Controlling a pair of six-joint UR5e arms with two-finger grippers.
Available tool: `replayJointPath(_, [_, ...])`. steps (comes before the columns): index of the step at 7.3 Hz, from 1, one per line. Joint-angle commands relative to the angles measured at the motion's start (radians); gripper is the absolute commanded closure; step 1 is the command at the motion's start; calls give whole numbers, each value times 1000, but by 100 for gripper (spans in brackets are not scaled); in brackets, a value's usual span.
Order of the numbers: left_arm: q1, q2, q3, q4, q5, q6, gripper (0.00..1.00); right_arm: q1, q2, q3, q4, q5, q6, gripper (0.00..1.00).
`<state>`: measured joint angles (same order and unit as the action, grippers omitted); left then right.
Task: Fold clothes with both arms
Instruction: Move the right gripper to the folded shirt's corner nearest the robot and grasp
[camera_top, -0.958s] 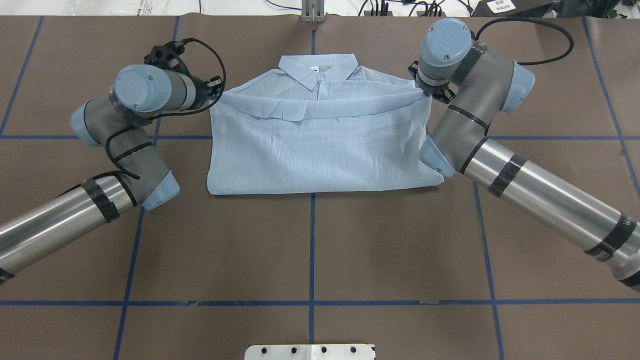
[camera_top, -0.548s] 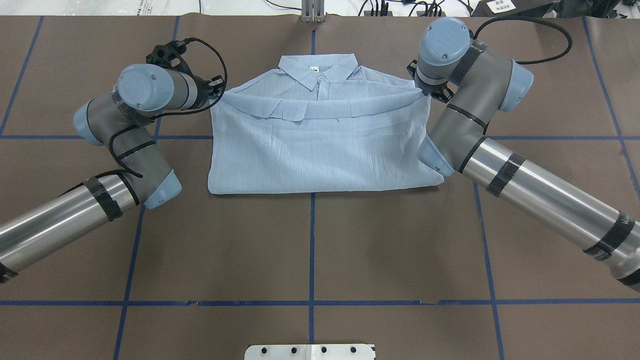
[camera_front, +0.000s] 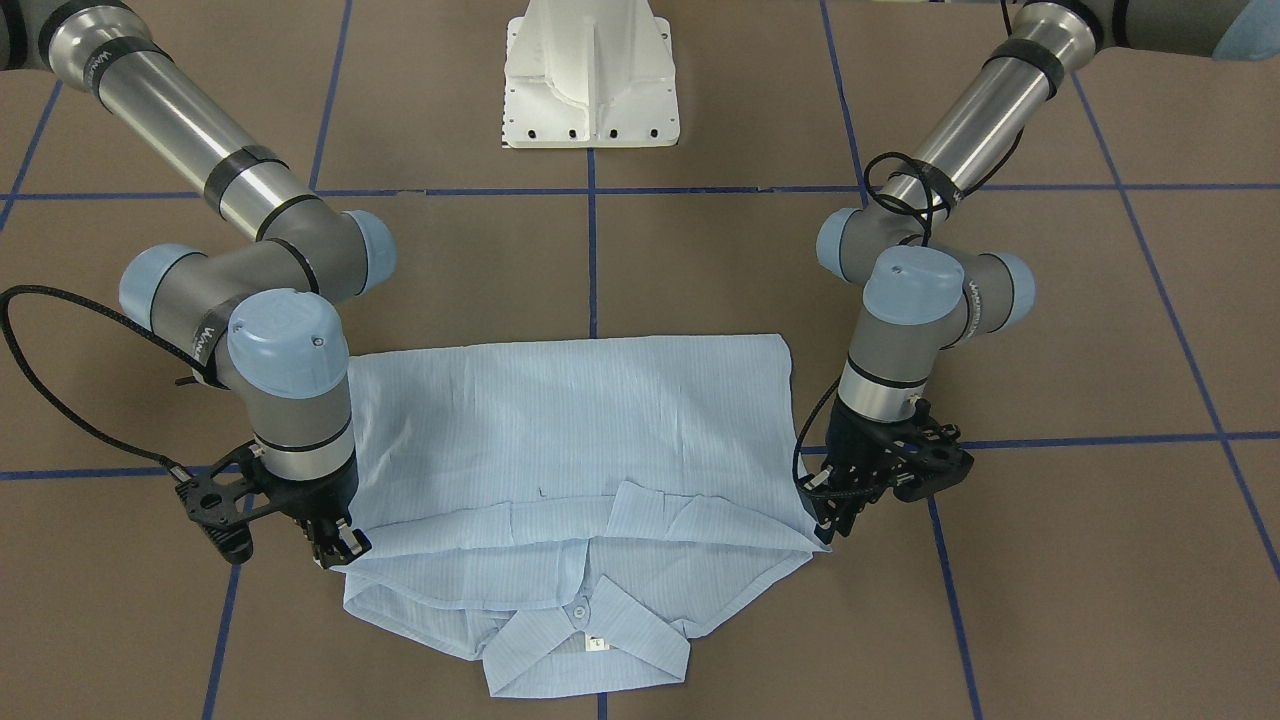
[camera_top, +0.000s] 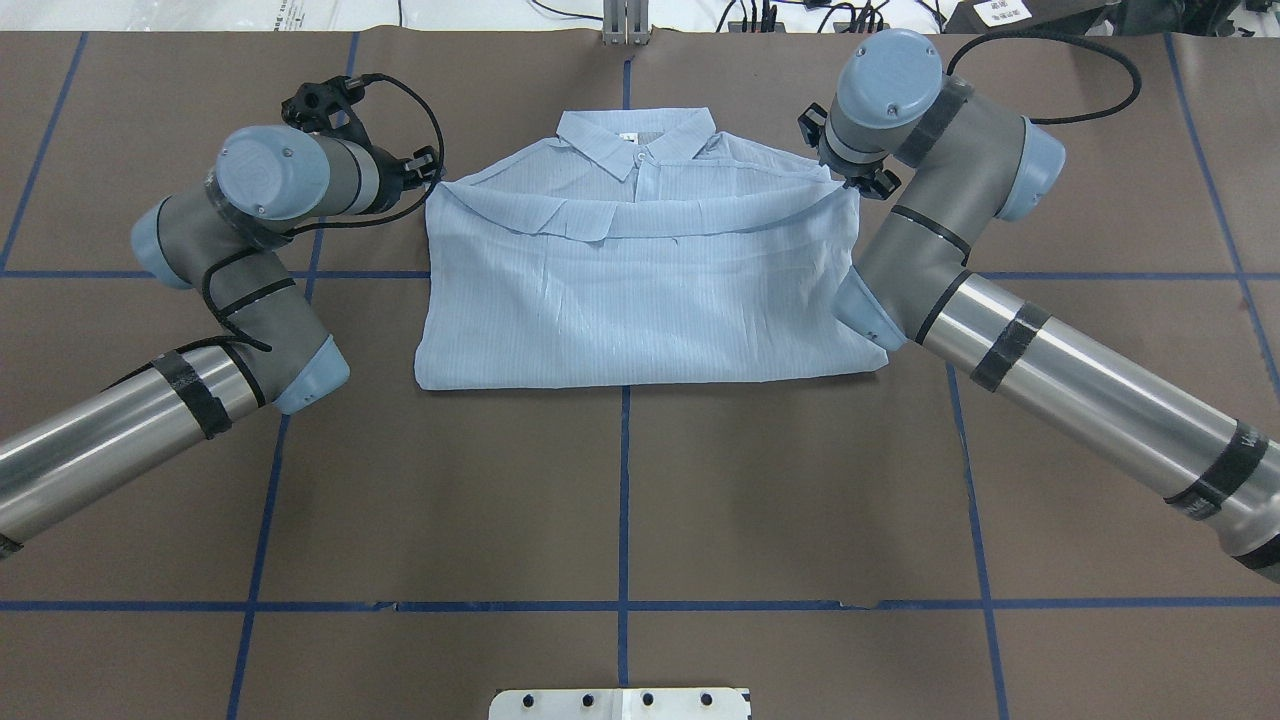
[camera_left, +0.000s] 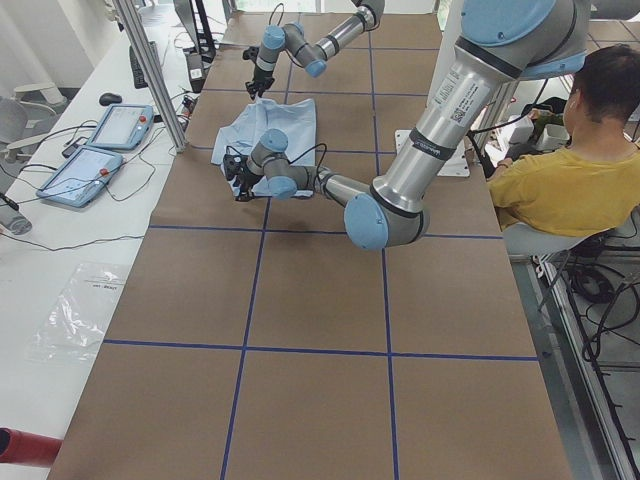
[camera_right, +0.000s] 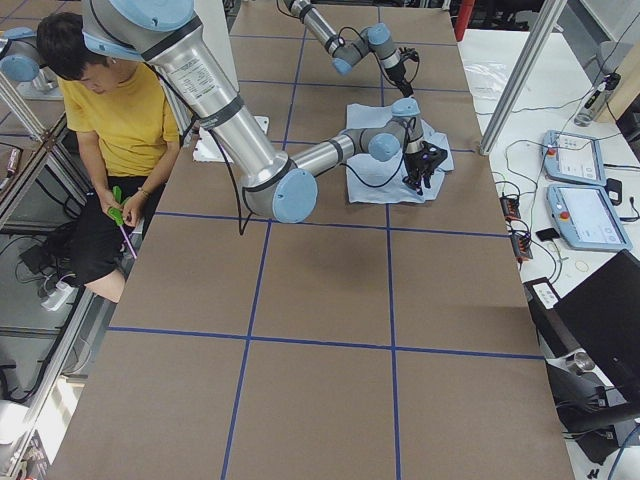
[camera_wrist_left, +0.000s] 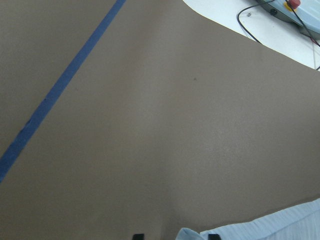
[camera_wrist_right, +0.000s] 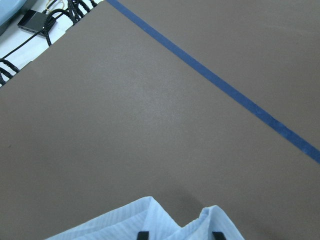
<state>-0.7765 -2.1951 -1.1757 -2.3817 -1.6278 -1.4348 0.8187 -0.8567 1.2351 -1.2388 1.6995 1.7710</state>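
Overhead view, read left to right.

Upper left: the left gripper (camera_top: 425, 170) sat low at the left end of the shirt's turned-up hem (camera_top: 640, 215). Its wrist camera showed two black fingertips (camera_wrist_left: 138, 236) parted. A small lip of pale cloth lay between them without filling the gap. Judged unclenched, straddling the corner rather than pinching it.

Centre, upper half: the shirt (camera_top: 640, 300) lay flat on the brown tabletop (camera_top: 640, 500). Its lower part was doubled up over the chest and its collar (camera_top: 637, 140) pointed to the top edge of the frame. The hem ran roughly level just under the collar, sagging slightly in the middle.

Upper right: the right gripper (camera_top: 872, 182) sat at the other end of the hem, mostly under its own wrist. Its wrist view showed the fingertips (camera_wrist_right: 143, 234) just as far apart, with puckered cloth between them. Also judged unclenched and gripping nothing.

Step in hand, as I read it: letting go of the fold and getting clear.

- Both grippers needed to go straight up first, then outward. The fabric looked thin and would drag with a finger that slid sideways.
- The right corner looked the riskier one, since its cloth stood up between the fingers.
- Moving both arms together would keep the hem square to the collar.
- Any skew here would carry into the next fold.
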Motion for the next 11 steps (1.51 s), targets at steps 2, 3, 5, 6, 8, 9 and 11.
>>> replayJointPath(2, [-3, 9, -13, -10, -4, 4, 32, -73, -216, 282, 9, 5, 31, 0])
replayJointPath(3, [-3, 9, -18, -10, -4, 4, 32, -102, -281, 356, 9, 5, 39, 0])
replayJointPath(5, [-3, 9, -19, -10, -4, 4, 32, -144, -369, 455, 7, 15, 121, 0])
replayJointPath(6, [-3, 9, -22, -8, -6, 4, 32, -177, -378, 464, 9, 17, 180, 0])
replayJointPath(8, [-3, 9, -27, -5, -4, 2, 32, -213, -404, 468, 9, 16, 211, 1])
replayJointPath(9, [-3, 9, -29, -5, -4, 2, 32, -217, -410, 468, 9, 14, 214, 5])
replayJointPath(11, [-3, 9, -29, -4, -4, 2, 32, -216, -409, 468, 9, 17, 209, 96])
